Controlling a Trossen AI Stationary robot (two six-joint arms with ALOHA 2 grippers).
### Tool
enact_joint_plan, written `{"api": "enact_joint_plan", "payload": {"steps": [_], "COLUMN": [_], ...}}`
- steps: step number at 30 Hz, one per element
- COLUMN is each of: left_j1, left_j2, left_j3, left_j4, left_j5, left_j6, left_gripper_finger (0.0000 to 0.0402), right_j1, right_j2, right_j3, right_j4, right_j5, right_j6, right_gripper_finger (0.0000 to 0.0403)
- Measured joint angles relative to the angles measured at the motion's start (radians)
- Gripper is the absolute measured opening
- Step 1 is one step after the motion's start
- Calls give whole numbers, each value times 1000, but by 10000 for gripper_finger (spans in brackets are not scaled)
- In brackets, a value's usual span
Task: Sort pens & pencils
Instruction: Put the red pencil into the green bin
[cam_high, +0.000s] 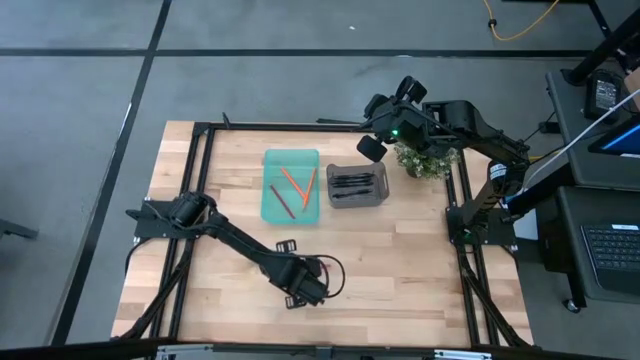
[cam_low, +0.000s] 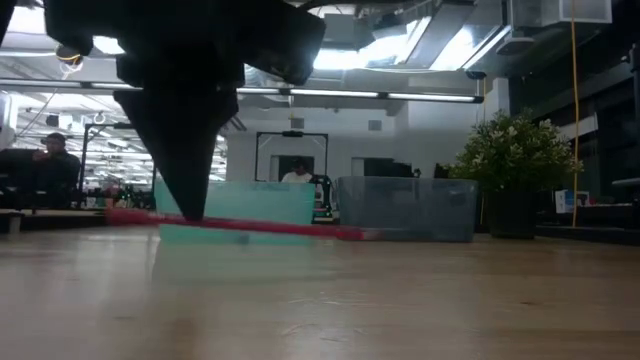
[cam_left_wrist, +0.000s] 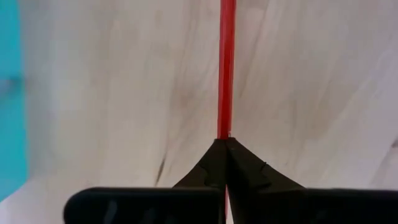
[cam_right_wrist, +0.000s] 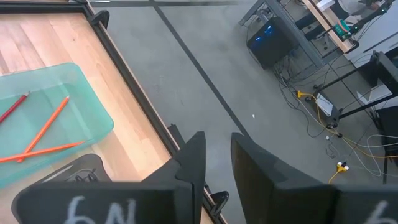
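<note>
My left gripper (cam_high: 305, 288) is near the table's near edge, pointing down and shut on a red pencil (cam_low: 290, 229). That pencil runs away from the fingers in the left wrist view (cam_left_wrist: 226, 62). Orange and red pencils (cam_high: 295, 185) lie flat in a teal tray (cam_high: 273, 163), also visible in the right wrist view (cam_right_wrist: 50, 121). Black pens (cam_high: 352, 183) lie in a grey tray (cam_high: 378, 197) beside it. My right gripper (cam_right_wrist: 217, 155) is open and hovers over the table's far edge behind the grey tray, touching nothing. My left gripper pinches the red pencil between its two fingertips (cam_left_wrist: 214, 158), coming from above and lying across it. The hold is about a third of the way along the shaft (cam_low: 215, 221). The pencil lies nearly level, low over the wood; whether it is lifted clear I cannot tell.
A potted plant (cam_high: 425, 158) stands at the far right corner beside the grey tray. Black frame rails (cam_high: 195, 200) run along the table's left and right sides. Bare wood (cam_high: 400, 270) lies between the trays and the near edge. People sit in the room beyond.
</note>
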Motion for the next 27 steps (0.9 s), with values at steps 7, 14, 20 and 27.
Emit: {"api": "enact_joint_plan", "payload": {"steps": [7,14,20,27], "left_j1": [-2,0,18,59], "left_j2": [0,0,-2,-4], "left_j3": [16,17,18,14], "left_j4": [-14,-17,-96,-162], "left_j5": [-7,-19,-64,-125], "left_j6": [-2,-2,4,41], "left_gripper_finger": [2,1,0,1], "right_j1": [0,0,0,0], "right_j2": [0,0,0,0], "right_j3": [0,0,0,0], "right_j4": [-8,-8,-8,-8], "right_j5": [0,0,0,-1], "right_j6": [0,0,2,3], "right_gripper_finger": [78,78,78,78]}}
